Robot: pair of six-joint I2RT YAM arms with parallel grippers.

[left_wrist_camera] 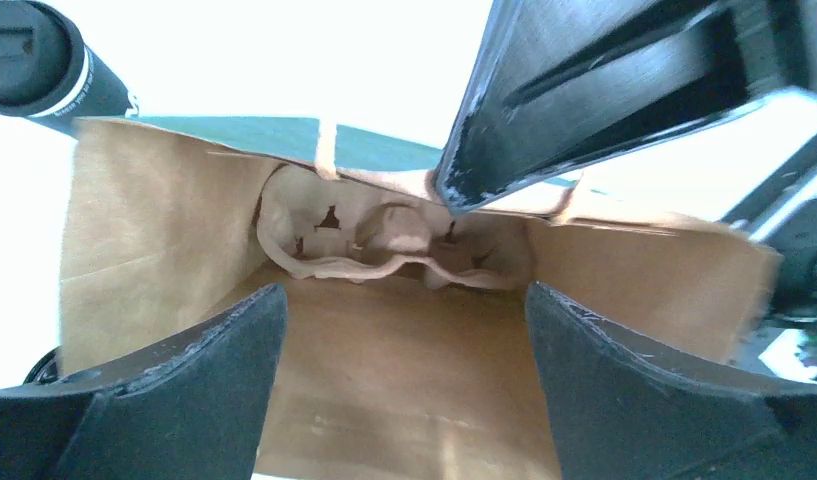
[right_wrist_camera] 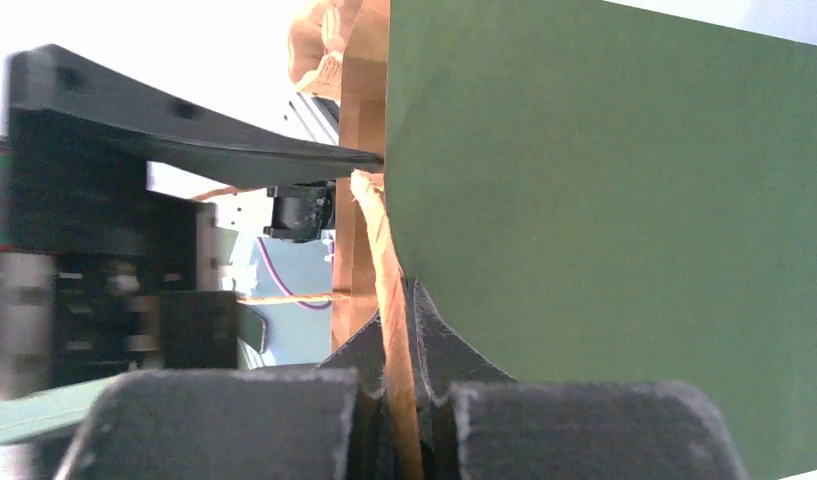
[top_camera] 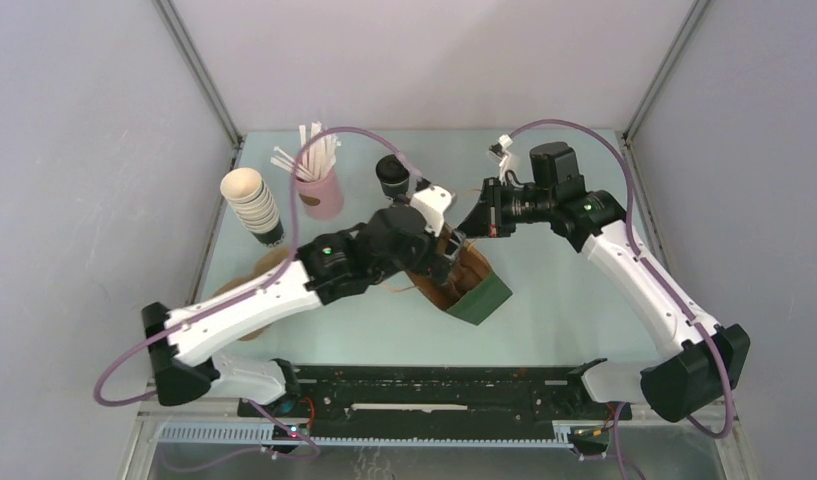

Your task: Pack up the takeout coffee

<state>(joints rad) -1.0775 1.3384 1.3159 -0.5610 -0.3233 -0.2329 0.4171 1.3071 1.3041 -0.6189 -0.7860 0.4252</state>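
The takeout coffee [top_camera: 392,176] stands upright on the bench [top_camera: 574,315] in the upper centre of the overhead frame, its black lid on. It is outside the paper bag [top_camera: 481,297] and just above it in the frame. In the left wrist view the cup [left_wrist_camera: 34,60] sits in the upper left corner, just beyond the bag's brown rim.

The bag lies tilted near the middle of the overhead frame. Its green outside faces lower right and its open mouth faces upper left. The left hand [top_camera: 442,262] is at that mouth with its fingers spread wide. In the left wrist view both dark fingers [left_wrist_camera: 224,390] frame the brown inside of the bag [left_wrist_camera: 404,400], touching nothing that I can make out.

The right hand [top_camera: 476,225] meets the bag's upper edge from the right. In the right wrist view its fingers [right_wrist_camera: 234,420] are pressed together on a thin brown strip of the bag [right_wrist_camera: 604,250]. This is probably the twisted paper handle, though it could be the rim.

At upper left of the overhead frame stand a stack of lidless cups [top_camera: 252,205] and a pink cup [top_camera: 321,195] holding white sticks [top_camera: 309,150]. All of these are well apart from the bag.
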